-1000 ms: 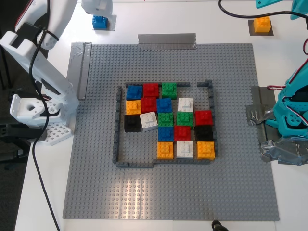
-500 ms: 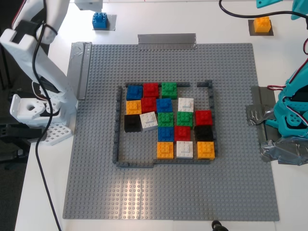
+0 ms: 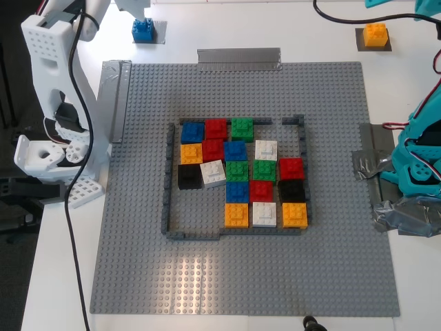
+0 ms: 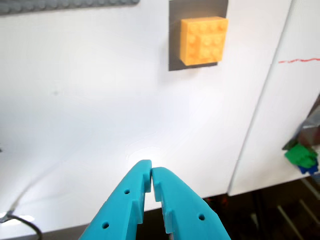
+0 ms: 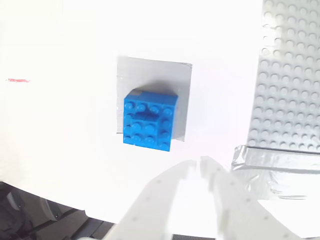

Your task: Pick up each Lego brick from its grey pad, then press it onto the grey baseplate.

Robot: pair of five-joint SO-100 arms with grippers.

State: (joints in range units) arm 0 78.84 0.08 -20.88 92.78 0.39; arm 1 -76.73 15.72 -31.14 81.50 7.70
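Observation:
The blue Lego brick point(image 3: 142, 29) point(image 5: 149, 120) sits on its grey pad point(image 3: 158, 36) point(image 5: 182, 85) at the back of the exterior view's left. My second gripper point(image 5: 199, 161), white, hovers just short of it, shut and holding nothing. At the back of the exterior view's right, the orange Lego brick point(image 3: 375, 33) point(image 4: 203, 40) rests on its grey pad point(image 3: 386, 47) point(image 4: 175, 30). Well back from that brick, my teal first gripper point(image 4: 151, 171) is shut and empty. The grey baseplate point(image 3: 331, 227) fills the middle and carries a dark-grey frame point(image 3: 167, 200).
Several coloured bricks point(image 3: 238, 172) are packed inside the frame. Silvery tape strips point(image 3: 238, 58) point(image 3: 116, 96) hold the plate's back and left edges in the exterior view. The white arm's base point(image 3: 52, 152) stands at that view's left and the teal arm's base point(image 3: 417, 165) at its right.
The white arm has swung upright and back towards the exterior view's top left. Its gripper has come down and still hovers close to the blue brick. Both bricks stay on their pads.

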